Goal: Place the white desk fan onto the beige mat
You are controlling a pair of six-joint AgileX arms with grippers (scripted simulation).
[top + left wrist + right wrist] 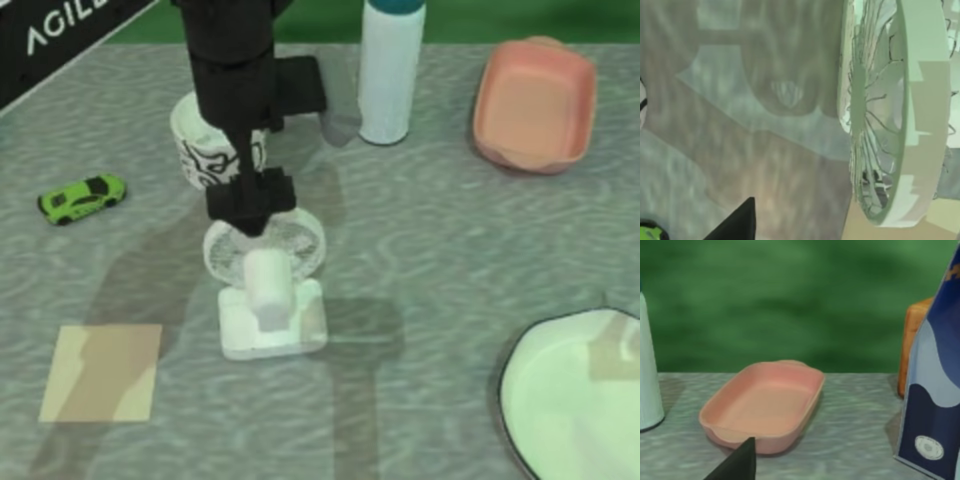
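One small white plastic desk fan (265, 290) with a round wire-grille head stands on its squarish base near the middle of the grey bench (440, 260); one thin flat beige square mat (100, 372) lies well apart from it, toward the bench's near left corner, bare. My left tool (250, 205) sits right over the top rim of the fan head, black arm covering it, so I can't tell if its fingers are apart or clamped; the left wrist view only shows the grille edge-on, very close, plus one dark fingertip (737, 225). Right tool (735, 465) doesn't show in the top view; in its wrist view one fingertip only, state unclear. Also one each: green toy car (82, 197), white mug with black swirls (205, 150) half hidden by the arm, tall white cylinder bottle (390, 70), salmon-pink rectangular dish (535, 105), white round plate (575, 395) cut off at the corner, blue carton (935, 390).
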